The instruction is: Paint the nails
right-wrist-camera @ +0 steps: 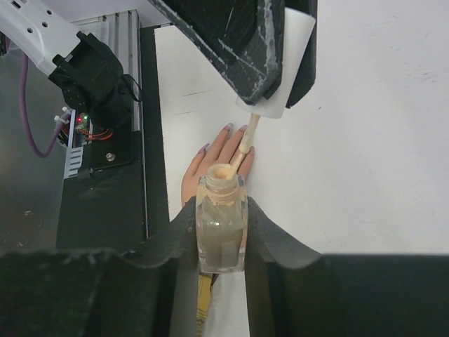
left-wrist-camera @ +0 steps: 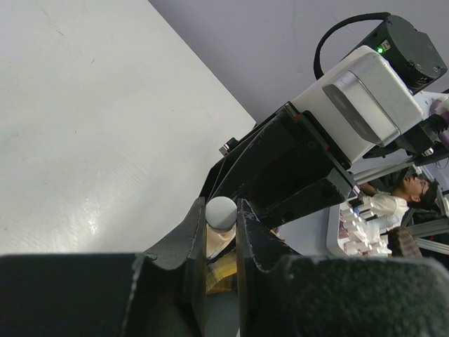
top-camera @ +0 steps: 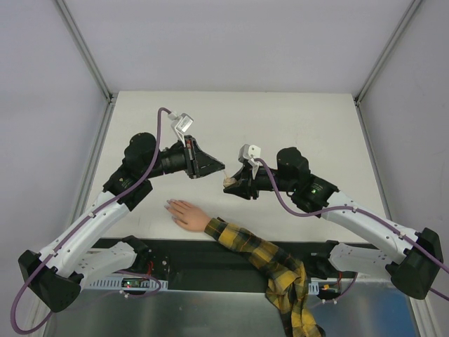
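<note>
A small flesh-coloured hand [top-camera: 186,213] lies flat on the white table, ending a yellow-and-black plaid sleeve [top-camera: 256,251]. In the right wrist view its fingertips show tiny darkish nails [right-wrist-camera: 228,127]. My right gripper [right-wrist-camera: 222,210] is shut on a clear bottle of pale polish [right-wrist-camera: 222,232] and holds it above the hand. My left gripper [left-wrist-camera: 221,212] is shut on the white cap [left-wrist-camera: 221,209]. The cap's brush stem [right-wrist-camera: 248,137] runs down to the bottle's open neck. The two grippers meet just above and right of the hand, left [top-camera: 215,168] and right [top-camera: 237,185].
A black strip with the arm bases [top-camera: 182,263] runs along the table's near edge. The sleeve hangs over it toward the lower right. Grey walls and metal frame posts [top-camera: 84,49] close in the table at the back and sides.
</note>
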